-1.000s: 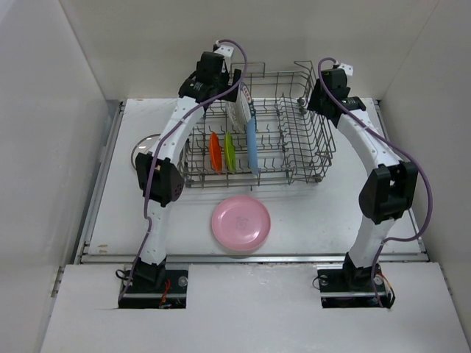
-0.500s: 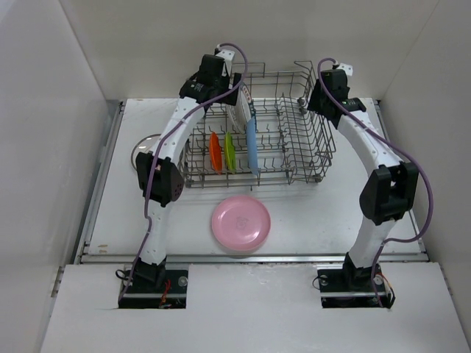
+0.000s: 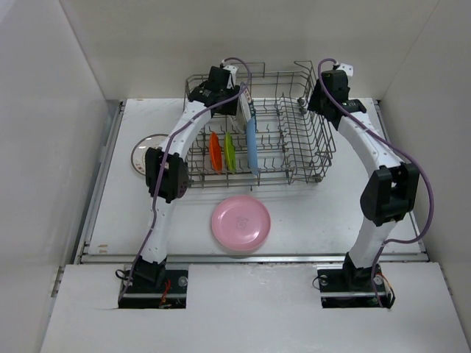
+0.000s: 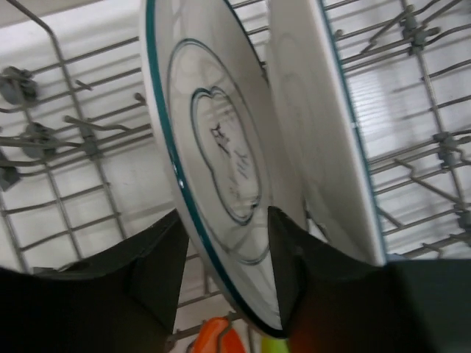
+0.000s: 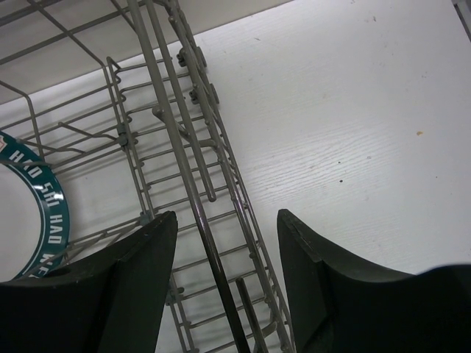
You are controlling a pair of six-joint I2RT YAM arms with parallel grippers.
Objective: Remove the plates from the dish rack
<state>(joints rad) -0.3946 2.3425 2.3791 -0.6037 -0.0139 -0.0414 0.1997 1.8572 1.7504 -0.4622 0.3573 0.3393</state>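
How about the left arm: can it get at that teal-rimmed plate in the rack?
Probably yes. The left gripper is open, its fingers straddling the teal-rimmed plate with nothing between, though the neighbouring plate stands close.

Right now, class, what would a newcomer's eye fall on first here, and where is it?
The big wire dish rack at the far middle of the table stands out, with an orange plate, a green plate and a blue plate upright in its left half. In front of it a pink plate lies flat. The left gripper straddles a teal-rimmed plate inside the rack.
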